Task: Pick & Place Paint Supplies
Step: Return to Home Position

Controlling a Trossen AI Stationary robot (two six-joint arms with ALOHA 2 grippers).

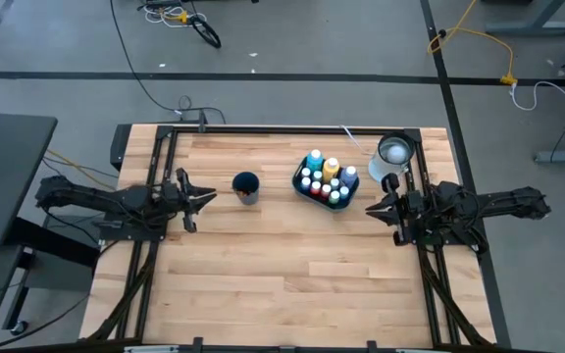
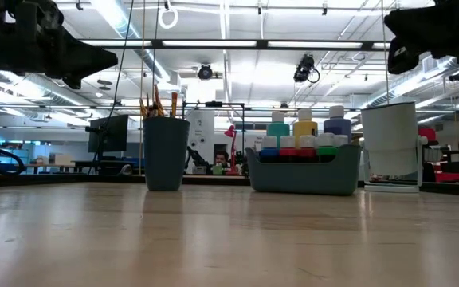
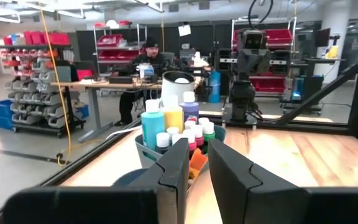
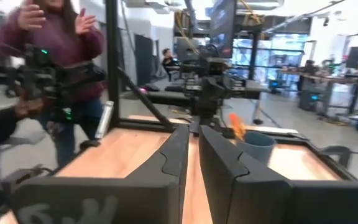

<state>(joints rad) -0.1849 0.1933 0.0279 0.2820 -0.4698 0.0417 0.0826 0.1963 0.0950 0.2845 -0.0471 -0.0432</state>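
Several white-capped paint bottles [image 1: 324, 176] stand upright in a dark tray [image 1: 299, 184] right of the table's middle; they also show in the low view [image 2: 305, 131] and the left wrist view [image 3: 173, 121]. A dark cup [image 1: 246, 186] to the tray's left holds paintbrushes [image 2: 156, 104] standing upright. My left gripper [image 1: 209, 197] hovers left of the cup with a narrow gap between its fingers [image 3: 197, 149]. My right gripper [image 1: 371, 208] hovers right of the tray, also with a narrow gap [image 4: 194, 134]. Neither holds anything.
A white cylindrical container [image 1: 393, 155] stands near the table's far right corner, beside the tray. A thin light cord [image 1: 351, 135] lies at the far edge. A black frame [image 1: 263, 128] runs round the table. A person in a maroon top [image 4: 55, 37] stands beyond the table.
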